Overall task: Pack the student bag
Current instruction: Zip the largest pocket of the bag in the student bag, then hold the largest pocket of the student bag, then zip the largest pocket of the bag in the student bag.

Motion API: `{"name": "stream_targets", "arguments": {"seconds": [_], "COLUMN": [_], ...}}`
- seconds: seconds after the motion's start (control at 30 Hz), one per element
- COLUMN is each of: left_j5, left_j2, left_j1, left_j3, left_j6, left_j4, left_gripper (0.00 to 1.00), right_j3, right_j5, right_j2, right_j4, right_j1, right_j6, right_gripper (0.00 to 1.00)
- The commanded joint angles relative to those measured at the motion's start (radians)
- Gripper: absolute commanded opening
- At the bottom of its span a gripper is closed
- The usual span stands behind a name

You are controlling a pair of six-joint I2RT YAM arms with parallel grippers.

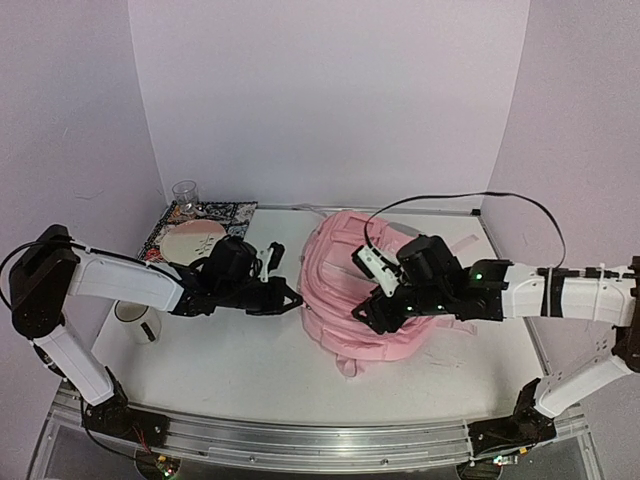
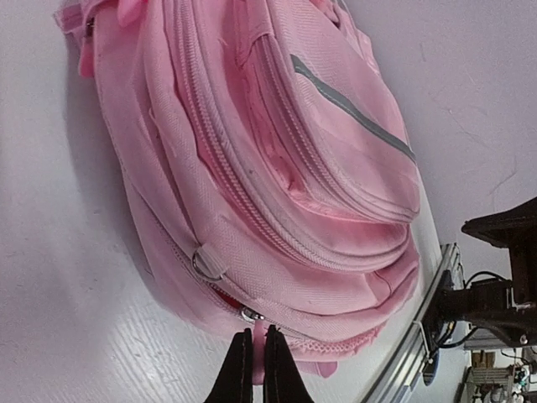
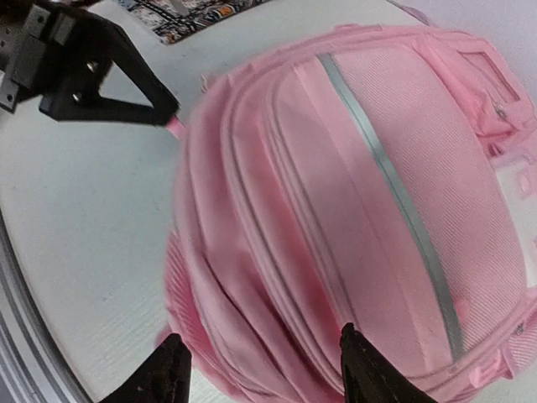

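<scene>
The student bag (image 1: pixel 345 285) is a big pale-pink backpack lying in the middle of the table. My left gripper (image 1: pixel 297 297) sits at its left edge. In the left wrist view the left gripper (image 2: pixel 258 369) is shut on a small pink zipper pull tab (image 2: pixel 259 340), just below the metal slider (image 2: pixel 249 315) of the student bag (image 2: pixel 277 168). My right gripper (image 1: pixel 375 310) hovers over the bag's right side. The right wrist view shows the right gripper (image 3: pixel 264 374) open, its fingers apart above the student bag (image 3: pixel 361 210), holding nothing.
A patterned book (image 1: pixel 215 213) with a pinkish round item (image 1: pixel 190 242) on it lies at the back left, beside a clear glass (image 1: pixel 185 190). A white cup (image 1: pixel 140 322) stands under the left arm. A metal rail (image 1: pixel 320 440) runs along the near edge.
</scene>
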Motion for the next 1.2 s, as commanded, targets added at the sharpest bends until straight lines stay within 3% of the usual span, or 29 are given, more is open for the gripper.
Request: {"name": "stream_targets", "arguments": {"seconds": [0.0, 0.3, 0.4, 0.47, 0.53, 0.57, 0.6, 0.93, 1.17], "left_j5": [0.078, 0.085, 0.088, 0.082, 0.059, 0.034, 0.009, -0.051, -0.127], "left_j2": [-0.019, -0.055, -0.068, -0.077, -0.083, -0.086, -0.087, -0.037, 0.094], "left_j1": [-0.041, -0.077, -0.078, -0.078, -0.077, -0.076, -0.072, 0.125, 0.170], "left_j3": [0.044, 0.042, 0.038, 0.036, 0.032, 0.027, 0.022, -0.019, 0.075], "left_j6": [-0.042, -0.056, -0.055, -0.048, -0.036, -0.028, -0.018, 0.020, 0.056], "left_j4": [0.126, 0.139, 0.141, 0.141, 0.140, 0.139, 0.136, 0.125, 0.121], "left_gripper": [0.00, 0.00, 0.00, 0.00, 0.00, 0.00, 0.00, 0.00, 0.00], "right_j3": [0.123, 0.211, 0.213, 0.207, 0.188, 0.175, 0.159, -0.014, -0.055], "right_j5": [-0.021, 0.011, 0.058, 0.091, 0.120, 0.125, 0.126, 0.007, -0.073], "right_j2": [0.119, 0.319, 0.351, 0.356, 0.339, 0.317, 0.294, -0.048, -0.221], "right_j4": [0.043, 0.036, 0.032, 0.024, 0.017, 0.015, 0.015, -0.020, -0.033], "right_j1": [0.037, 0.065, 0.077, 0.076, 0.076, 0.077, 0.077, 0.077, 0.076], "right_j6": [-0.081, -0.161, -0.163, -0.163, -0.159, -0.157, -0.156, -0.164, -0.166], "right_gripper": [0.66, 0.67, 0.63, 0.51, 0.17, 0.05, 0.00, 0.00, 0.00]}}
